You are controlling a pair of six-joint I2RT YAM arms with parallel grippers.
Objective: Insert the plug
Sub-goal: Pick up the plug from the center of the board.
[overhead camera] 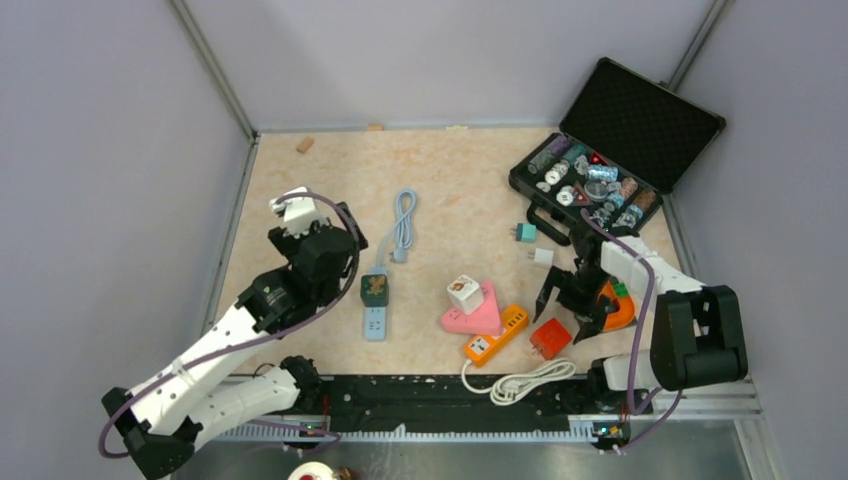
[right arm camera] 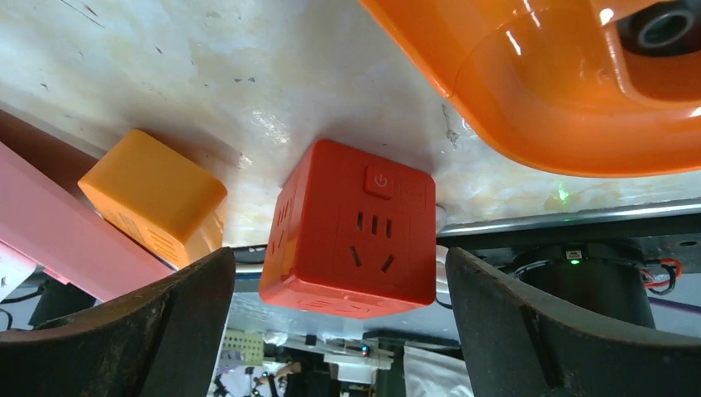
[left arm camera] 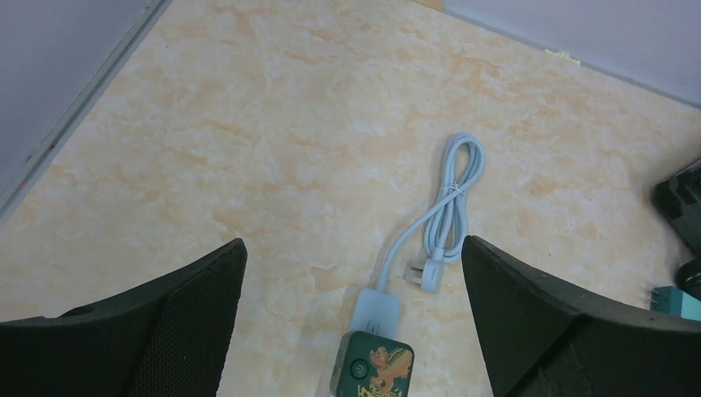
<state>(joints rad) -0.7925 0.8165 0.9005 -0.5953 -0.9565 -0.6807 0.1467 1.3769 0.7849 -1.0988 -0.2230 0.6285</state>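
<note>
Trailing a looped pale-blue cable (left arm camera: 453, 193), the plug (left arm camera: 431, 274) lies loose.

Top view: bright, even overhead light. Only soft, short shadows beside things on the marble tabletop (overhead camera: 450, 170). Sharp edge to edge, no obvious distortion. Inside of the open case lid (overhead camera: 645, 120) reads near-black, little detail.

Left wrist view: bright, diffuse. The pale blue cable (left arm camera: 450, 198) throws a faint thin shadow. The fingers (left arm camera: 165, 331) in the bottom corners are dark and slightly soft.

Right wrist view: more contrast. White glare spots on the orange plastic shell (right arm camera: 537, 91) at upper right, and a wet-looking sheen on the tabletop. The red cube socket (right arm camera: 355, 231) is sharp, w/ shadow at its upper left. Fingers are dark & blurred. Bkgd at the bottom is dim.
</note>
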